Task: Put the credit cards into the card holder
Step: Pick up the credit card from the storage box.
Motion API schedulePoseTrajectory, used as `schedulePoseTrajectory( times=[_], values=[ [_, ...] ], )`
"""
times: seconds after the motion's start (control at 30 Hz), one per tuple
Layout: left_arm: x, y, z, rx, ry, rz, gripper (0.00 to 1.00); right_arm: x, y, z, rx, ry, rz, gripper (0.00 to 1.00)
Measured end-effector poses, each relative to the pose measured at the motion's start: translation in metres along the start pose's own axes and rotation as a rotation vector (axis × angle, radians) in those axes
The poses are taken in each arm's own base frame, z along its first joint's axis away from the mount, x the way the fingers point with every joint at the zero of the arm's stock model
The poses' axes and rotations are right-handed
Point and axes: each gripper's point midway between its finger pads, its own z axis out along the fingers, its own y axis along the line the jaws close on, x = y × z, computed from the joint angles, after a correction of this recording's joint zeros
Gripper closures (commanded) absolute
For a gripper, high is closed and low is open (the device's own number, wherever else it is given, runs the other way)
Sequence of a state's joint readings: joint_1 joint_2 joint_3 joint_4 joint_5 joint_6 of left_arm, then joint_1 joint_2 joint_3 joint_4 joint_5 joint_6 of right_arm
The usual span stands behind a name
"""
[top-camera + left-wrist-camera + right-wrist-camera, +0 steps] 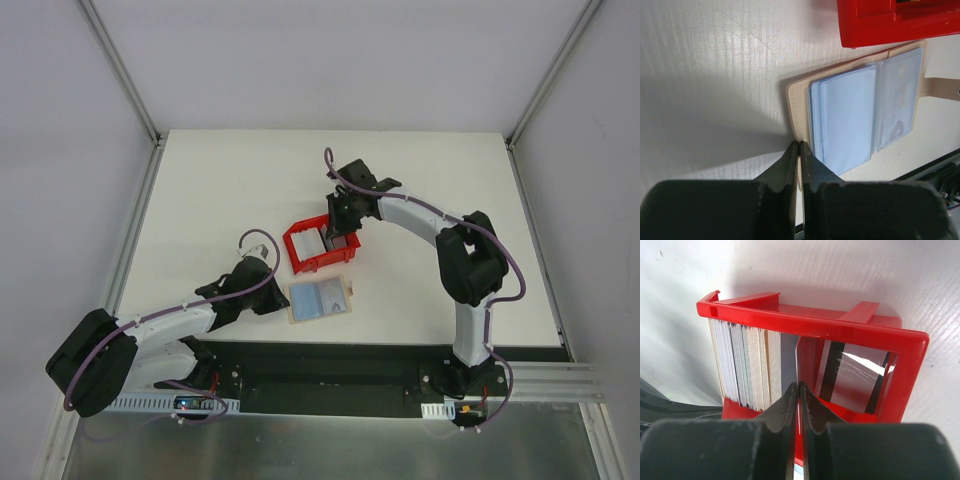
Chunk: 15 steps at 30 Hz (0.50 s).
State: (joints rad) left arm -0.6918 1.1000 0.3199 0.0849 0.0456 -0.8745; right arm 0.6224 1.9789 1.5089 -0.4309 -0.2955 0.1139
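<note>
The tan card holder (320,300) lies open on the table, its pale blue sleeves (845,115) facing up. My left gripper (799,144) is shut on the edge of its left cover; in the top view the left gripper (281,300) sits at the holder's left side. The credit cards (745,365) stand on edge as a stack in the left compartment of the red bin (815,327). A card with a black stripe (852,375) leans in the right compartment. My right gripper (799,385) reaches into the bin (303,262) and is shut on one thin card (790,357) seen edge-on.
The red bin stands just behind the holder, close to its far edge (890,30). The holder's strap with a snap (940,89) points right. The black base rail (330,350) runs along the table's near edge.
</note>
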Motion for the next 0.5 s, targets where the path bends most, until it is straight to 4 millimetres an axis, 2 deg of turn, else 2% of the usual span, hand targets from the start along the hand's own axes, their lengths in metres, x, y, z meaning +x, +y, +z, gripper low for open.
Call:
schedulePoseTrajectory(
  times=[0.2,0.5],
  values=[
    [0.000,0.000,0.000,-0.002,0.001,0.000,1.00,0.001,-0.003,0.002,0.024,0.003,-0.004,0.92],
    [0.001,0.000,0.001,0.001,0.004,0.000,1.00,0.009,-0.011,0.018,0.065,0.047,-0.009,0.87]
  ],
)
